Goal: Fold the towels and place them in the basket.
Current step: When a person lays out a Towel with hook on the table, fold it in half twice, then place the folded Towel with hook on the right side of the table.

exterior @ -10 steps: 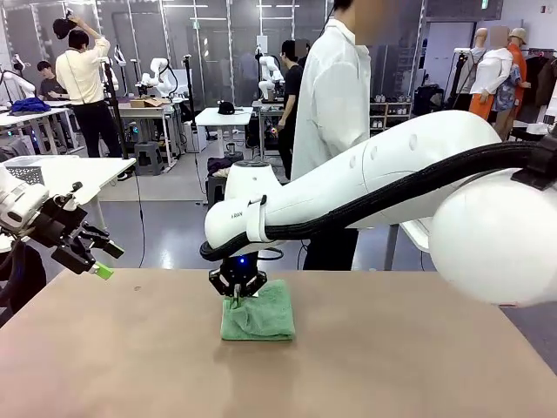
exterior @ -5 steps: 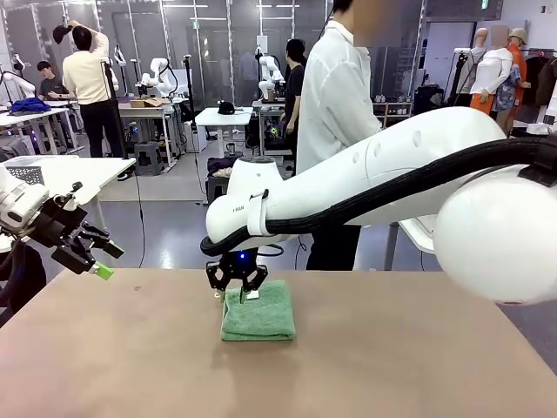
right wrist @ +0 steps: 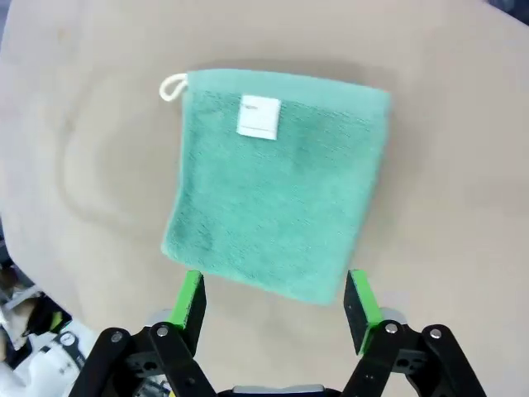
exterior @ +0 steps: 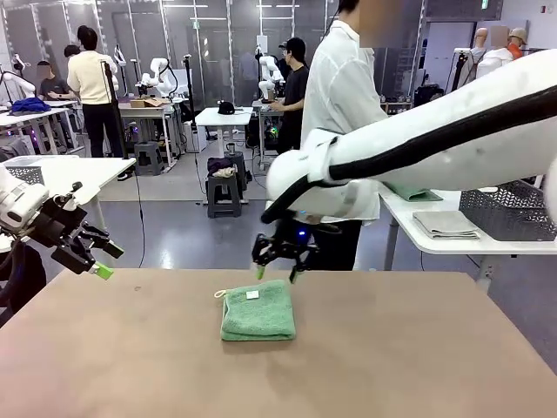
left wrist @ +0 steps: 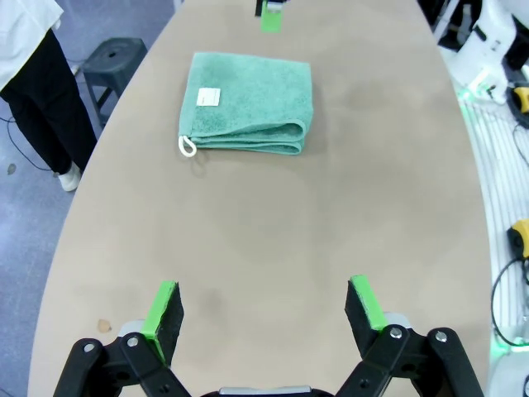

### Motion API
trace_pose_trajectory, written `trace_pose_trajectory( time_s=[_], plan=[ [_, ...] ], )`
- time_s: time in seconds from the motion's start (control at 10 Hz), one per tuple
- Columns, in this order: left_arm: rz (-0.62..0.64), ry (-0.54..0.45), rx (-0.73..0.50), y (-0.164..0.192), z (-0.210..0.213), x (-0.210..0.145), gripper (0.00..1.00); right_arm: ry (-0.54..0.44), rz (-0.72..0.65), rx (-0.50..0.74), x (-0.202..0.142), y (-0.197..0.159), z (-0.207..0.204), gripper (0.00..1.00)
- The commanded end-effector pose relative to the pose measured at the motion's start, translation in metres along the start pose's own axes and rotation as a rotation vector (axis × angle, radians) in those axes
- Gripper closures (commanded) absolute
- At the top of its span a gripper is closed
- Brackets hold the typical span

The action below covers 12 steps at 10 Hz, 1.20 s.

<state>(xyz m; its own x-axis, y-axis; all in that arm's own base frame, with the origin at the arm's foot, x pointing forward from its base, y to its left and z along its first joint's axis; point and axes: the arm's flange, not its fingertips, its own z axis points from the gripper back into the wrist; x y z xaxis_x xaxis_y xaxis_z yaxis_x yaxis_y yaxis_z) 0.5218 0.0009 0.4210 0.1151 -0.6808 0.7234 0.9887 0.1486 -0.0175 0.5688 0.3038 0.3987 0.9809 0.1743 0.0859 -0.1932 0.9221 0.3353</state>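
Note:
A mint green towel (exterior: 258, 312) lies folded in a square on the brown table, its white tag (right wrist: 259, 117) facing up and a white loop (right wrist: 172, 87) at one corner. My right gripper (exterior: 277, 273) hangs open just above the towel's far edge, holding nothing. In the right wrist view the towel (right wrist: 277, 198) lies below the open right gripper (right wrist: 277, 302). My left gripper (exterior: 106, 259) stands open off the table's left side, well away from the towel (left wrist: 248, 103). A pale grey folded towel (exterior: 446, 224) and the dark mesh basket (exterior: 513, 209) sit on a white side table at the right.
A person in a white coat (exterior: 344, 96) stands at the table's far side, behind my right arm. The bare brown tabletop (exterior: 418, 357) stretches around the towel. More tables, stools and people stand farther back.
My right gripper has let go of the green towel, opened, risen and shifted right toward the far edge. The right arm has swung up. The left arm has not moved.

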Motion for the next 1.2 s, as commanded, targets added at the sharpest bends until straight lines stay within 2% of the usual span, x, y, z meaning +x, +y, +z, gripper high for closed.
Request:
trace_pose_trajectory(
  time_s=[0.0,0.1,0.2,1.1],
  plan=[
    [-0.005,0.008,-0.003,0.0,0.0,0.0,0.01,0.011,0.001,0.051,-0.02,-0.023,0.004,0.16],
    [-0.005,0.008,-0.003,0.0,0.0,0.0,0.01,0.019,0.01,0.02,-0.019,-0.028,0.007,0.16],
    [-0.005,0.008,-0.003,0.0,0.0,0.0,0.01,0.002,-0.013,0.019,-0.005,-0.017,0.008,0.16],
    [-0.005,0.008,-0.003,0.0,0.0,0.0,0.01,0.002,-0.013,0.019,-0.005,-0.017,0.008,0.16]
  ],
)
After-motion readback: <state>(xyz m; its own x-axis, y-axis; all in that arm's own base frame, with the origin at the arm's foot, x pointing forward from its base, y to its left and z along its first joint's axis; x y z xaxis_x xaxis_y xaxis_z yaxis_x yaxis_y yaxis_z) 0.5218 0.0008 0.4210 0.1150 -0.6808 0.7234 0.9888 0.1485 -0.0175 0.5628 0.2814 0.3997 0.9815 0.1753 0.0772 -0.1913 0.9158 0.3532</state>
